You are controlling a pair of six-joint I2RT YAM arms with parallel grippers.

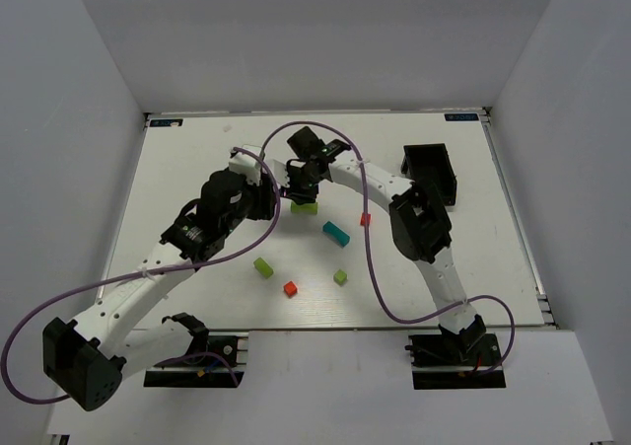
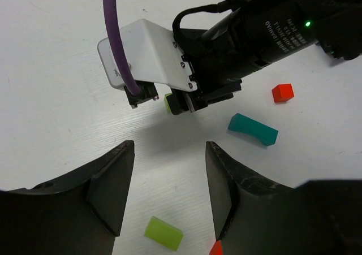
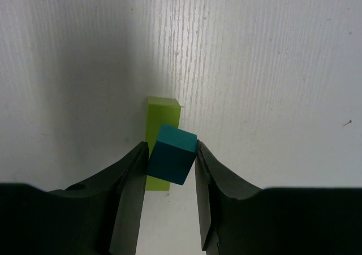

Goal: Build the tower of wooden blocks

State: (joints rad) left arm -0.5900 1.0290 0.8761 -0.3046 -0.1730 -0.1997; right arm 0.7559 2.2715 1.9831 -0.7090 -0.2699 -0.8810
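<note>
My right gripper [image 3: 171, 148] is shut on a small teal cube [image 3: 172, 156] and holds it just above a lime-green bar [image 3: 162, 115] that lies on the white table. In the top view this gripper [image 1: 299, 184] hangs over the lime-green bar [image 1: 304, 208] at mid-table. My left gripper [image 2: 168, 152] is open and empty, close to the left of the right gripper [image 2: 192, 99]. A teal bar [image 1: 336, 233], a red cube [image 1: 365, 219], a lime block [image 1: 263, 266], a second red cube [image 1: 290, 288] and a small lime cube [image 1: 340, 277] lie loose in front. No yellow piece shows.
A black open-topped box [image 1: 431, 172] stands at the back right. White walls enclose the table [image 1: 197, 169] on three sides. A purple cable [image 1: 370, 258] loops from each arm over the table. The left wrist view shows the teal bar [image 2: 253, 129] and a lime block [image 2: 163, 233].
</note>
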